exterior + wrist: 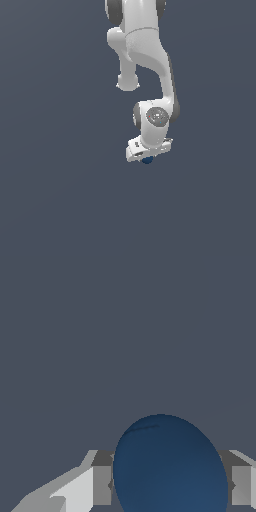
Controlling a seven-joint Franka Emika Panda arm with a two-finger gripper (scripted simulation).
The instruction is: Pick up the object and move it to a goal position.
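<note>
The dark blue ball [147,160] shows as a small dark spot just under the white gripper [148,157] in the exterior view, mostly hidden by the hand. In the wrist view the ball [170,468] fills the space between the two grey fingers [101,485], which stand close against its sides. The gripper is shut on the ball. The white arm [145,55] comes down from the top of the exterior view.
A plain dark grey-blue surface [60,190] fills both views. No other objects, edges or goal marker show.
</note>
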